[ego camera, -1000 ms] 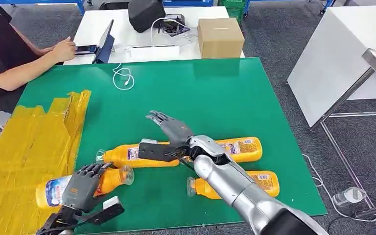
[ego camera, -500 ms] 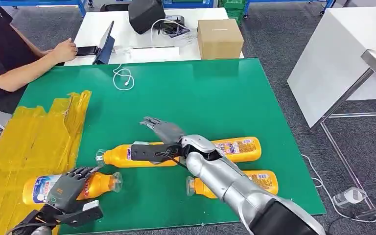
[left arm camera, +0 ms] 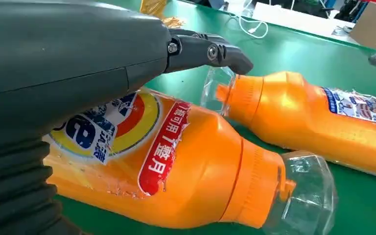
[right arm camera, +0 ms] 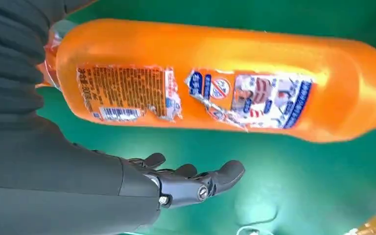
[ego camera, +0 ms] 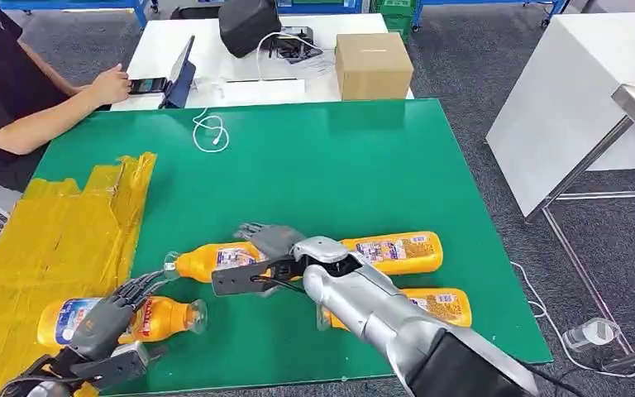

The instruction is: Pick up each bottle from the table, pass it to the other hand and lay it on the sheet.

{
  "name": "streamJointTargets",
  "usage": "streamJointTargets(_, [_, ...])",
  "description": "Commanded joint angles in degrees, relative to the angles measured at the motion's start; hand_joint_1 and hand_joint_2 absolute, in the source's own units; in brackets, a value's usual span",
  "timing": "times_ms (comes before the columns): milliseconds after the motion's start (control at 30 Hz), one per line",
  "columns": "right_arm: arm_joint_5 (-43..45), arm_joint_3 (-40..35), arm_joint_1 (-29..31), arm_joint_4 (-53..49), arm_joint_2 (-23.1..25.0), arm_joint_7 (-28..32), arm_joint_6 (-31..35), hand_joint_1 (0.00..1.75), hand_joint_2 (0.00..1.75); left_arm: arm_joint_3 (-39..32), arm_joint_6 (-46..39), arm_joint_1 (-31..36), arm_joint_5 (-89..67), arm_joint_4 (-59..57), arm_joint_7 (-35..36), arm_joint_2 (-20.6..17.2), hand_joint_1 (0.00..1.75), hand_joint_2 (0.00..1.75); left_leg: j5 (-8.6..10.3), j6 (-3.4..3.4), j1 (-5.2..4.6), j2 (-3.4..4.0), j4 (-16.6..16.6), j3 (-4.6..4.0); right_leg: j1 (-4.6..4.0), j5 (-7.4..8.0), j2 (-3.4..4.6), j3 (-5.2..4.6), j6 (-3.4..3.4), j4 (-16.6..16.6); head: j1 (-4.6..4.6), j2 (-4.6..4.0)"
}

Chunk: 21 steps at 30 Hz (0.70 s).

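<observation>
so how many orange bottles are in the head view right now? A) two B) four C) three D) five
B: one bottle lies at the edge of the yellow sheet under the left hand, three other bottles lie on the green mat by the right hand.

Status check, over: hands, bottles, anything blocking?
Left hand on bottle at the sheet edge. Right hand open over another bottle. Nothing blocking.
</observation>
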<state>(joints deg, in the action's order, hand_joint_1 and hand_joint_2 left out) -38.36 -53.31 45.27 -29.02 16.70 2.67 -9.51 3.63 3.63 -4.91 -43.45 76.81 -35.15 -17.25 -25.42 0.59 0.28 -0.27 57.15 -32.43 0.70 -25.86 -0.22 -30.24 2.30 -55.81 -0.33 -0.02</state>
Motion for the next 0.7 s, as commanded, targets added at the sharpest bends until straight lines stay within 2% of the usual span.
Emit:
streamJointTargets(33, [-1.6, -6.1, 2.5, 9.3, 1.5, -1.0, -0.7, 0.00, 1.75, -0.1, 8.3, -0.5, 8.4, -0.5, -4.9, 3.0, 0.00, 0.00, -0.01, 0.00, -0.03, 0.06, -0.1, 0.07, 0.03, 0.00, 0.06, 0.05, -0.03, 0.0, 0.00, 0.00])
streamJointTargets(167, [-4.9, -8.4, 1.1, 11.4, 2.7, -4.4, 0.6, 0.00, 1.75, 3.3, 10.5, -0.6, 20.0, 4.5, -4.9, 3.6, 0.00, 0.00, -0.01, 0.00, -0.03, -0.02, 0.0, 0.07, 0.03, -0.02, -0.02, 0.06, -0.03, 0.1, 0.00, 0.00])
streamJointTargets(267, [-9.1, -11.1, 0.0, 13.2, 3.0, -9.4, -0.6, 0.00, 1.75, 3.1, 13.6, -0.3, 27.0, 8.8, -4.9, 6.4, 0.00, 0.00, -0.01, 0.01, 0.01, -0.06, 0.0, 0.03, -0.01, -0.02, -0.07, 0.03, -0.03, 0.1, 0.02, 0.00])
streamJointTargets(500, [-9.4, -11.1, -0.4, 13.6, 2.8, -10.3, -1.4, 0.00, 1.75, 2.6, 14.9, -0.2, 28.7, 9.8, -4.9, 7.1, 0.00, 0.00, 0.01, -0.01, 0.03, -0.02, -0.1, 0.04, -0.03, 0.00, -0.06, 0.00, -0.06, 0.2, -0.02, 0.00])
streamJointTargets(633, [-10.8, -11.6, -3.0, 15.0, 1.6, -13.4, -3.8, 0.02, 1.75, 1.6, 17.8, 1.9, 31.8, 10.9, -4.9, 9.6, 0.00, 0.00, 0.03, -0.01, 0.06, -0.16, 0.0, 0.00, -0.06, -0.01, -0.20, -0.01, -0.04, 0.2, 0.02, 0.00])
streamJointTargets(667, [-10.4, -10.8, -3.9, 15.2, 1.2, -13.5, -3.6, 0.51, 1.75, 1.4, 18.8, 2.7, 32.1, 10.2, -4.9, 10.0, 0.00, 0.00, 0.04, 0.00, 0.06, -0.23, -0.1, 0.02, -0.06, -0.01, -0.26, 0.02, -0.04, 0.2, 0.00, 0.00])
streamJointTargets(700, [-9.9, -10.0, -4.4, 15.5, 1.0, -13.6, -3.6, 1.66, 1.75, 1.0, 18.8, 3.0, 31.8, 10.3, -4.9, 10.5, 0.00, 0.00, 0.07, 0.01, 0.07, -0.34, -0.1, 0.02, -0.07, -0.01, -0.37, 0.06, -0.05, 0.3, 0.07, 0.00])
